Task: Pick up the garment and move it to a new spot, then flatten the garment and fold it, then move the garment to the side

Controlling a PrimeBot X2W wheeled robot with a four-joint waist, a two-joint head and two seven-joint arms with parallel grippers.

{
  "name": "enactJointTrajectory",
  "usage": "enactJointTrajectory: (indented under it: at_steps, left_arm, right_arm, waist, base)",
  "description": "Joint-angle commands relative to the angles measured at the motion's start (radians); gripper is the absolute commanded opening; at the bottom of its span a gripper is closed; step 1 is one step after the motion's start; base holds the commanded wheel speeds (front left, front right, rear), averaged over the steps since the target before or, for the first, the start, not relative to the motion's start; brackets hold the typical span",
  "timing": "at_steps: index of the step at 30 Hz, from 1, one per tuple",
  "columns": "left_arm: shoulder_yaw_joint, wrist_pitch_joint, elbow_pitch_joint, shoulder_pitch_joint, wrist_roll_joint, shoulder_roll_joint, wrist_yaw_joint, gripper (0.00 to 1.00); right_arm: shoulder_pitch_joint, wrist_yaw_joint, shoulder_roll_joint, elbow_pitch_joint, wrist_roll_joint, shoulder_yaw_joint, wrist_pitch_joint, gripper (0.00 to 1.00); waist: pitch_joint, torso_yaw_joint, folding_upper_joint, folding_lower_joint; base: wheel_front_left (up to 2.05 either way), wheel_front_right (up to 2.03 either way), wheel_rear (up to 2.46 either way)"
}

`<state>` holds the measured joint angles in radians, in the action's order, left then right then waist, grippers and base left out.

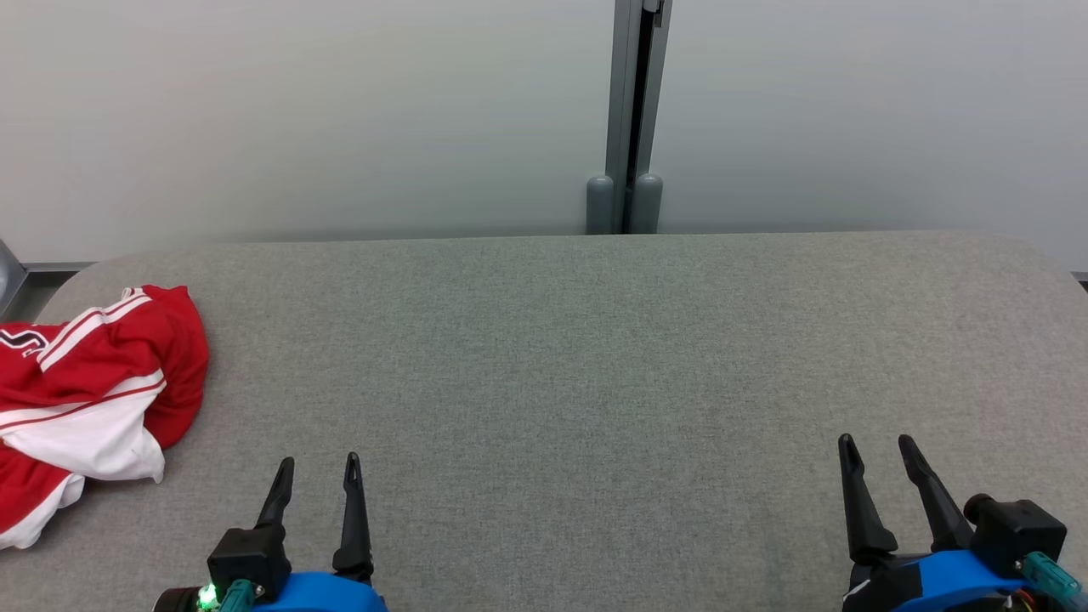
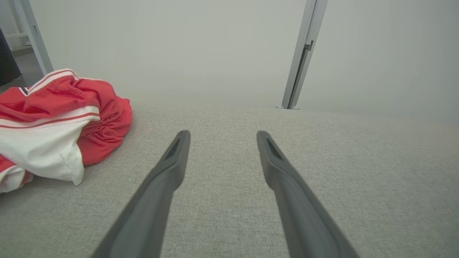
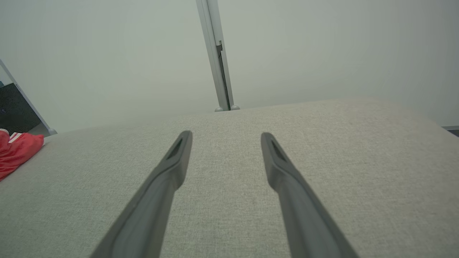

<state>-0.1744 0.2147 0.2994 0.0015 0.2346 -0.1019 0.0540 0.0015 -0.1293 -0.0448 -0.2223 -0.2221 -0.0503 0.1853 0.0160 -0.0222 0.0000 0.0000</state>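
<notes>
- Left gripper (image 1: pixel 320 461) sits at the lower left of the head view. Its 2 long dark fingers are spread apart with nothing between them, and they point away from the robot.
- Behind those fingers is a blue wrist housing (image 1: pixel 323 591) with a small green light (image 1: pixel 206 597) at its left.
- Seen from the left wrist, the same 2 fingers frame a strip of bare cloth. I cannot tell whether the tips touch it.
- Right gripper (image 1: pixel 875 440) sits at the lower right of the head view. It is likewise spread wide and holds nothing, and its fingers lean slightly to the left.
- Both grippers lie over the near part of a grey woven-fabric table (image 1: pixel 595 340) with rounded far corners.
- Just left of the left gripper, and apart from it, a crumpled red and white garment with striped trim (image 1: pixel 93 382) lies in a heap.
- It rests on the table's left end, and part of it runs off the left border of the head view. Dark lettering shows on 1 fold, too cut off to read.
- From the right wrist, a red corner of the garment (image 3: pixel 18 150) shows at the far left, well apart from the right gripper.
- Beyond the table's far edge stands a pale grey panel wall (image 1: pixel 340 110).
- The wall is split by a grey vertical post (image 1: pixel 629 110) with 2 rounded caps at its base.
</notes>
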Motion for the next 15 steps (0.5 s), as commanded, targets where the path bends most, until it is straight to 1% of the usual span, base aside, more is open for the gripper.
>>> enactJointTrajectory:
  at_steps: [1,12,15]
  left_arm:
    - [-0.003,0.008,0.0,0.009,-0.014,-0.007,0.006,1.0]
    - [-0.011,0.02,-0.004,0.015,-0.054,-0.011,0.018,1.0]
    - [-0.011,0.016,-0.005,0.016,-0.044,-0.011,0.02,1.0]
  right_arm:
    - [0.005,-0.002,-0.009,0.007,0.016,-0.003,0.0,1.0]
    - [0.012,-0.002,-0.009,0.003,0.07,0.003,0.015,1.0]
    - [0.014,-0.002,-0.009,0.001,0.061,0.001,0.014,1.0]
  waist:
    - [0.0,0.0,0.0,0.0]
    - [0.005,-0.002,0.0,0.0]
    - [0.006,-0.004,0.0,0.0]
  base:
    - [0.0,0.0,0.0]
    - [0.0,0.0,0.0]
    - [0.0,0.0,0.0]
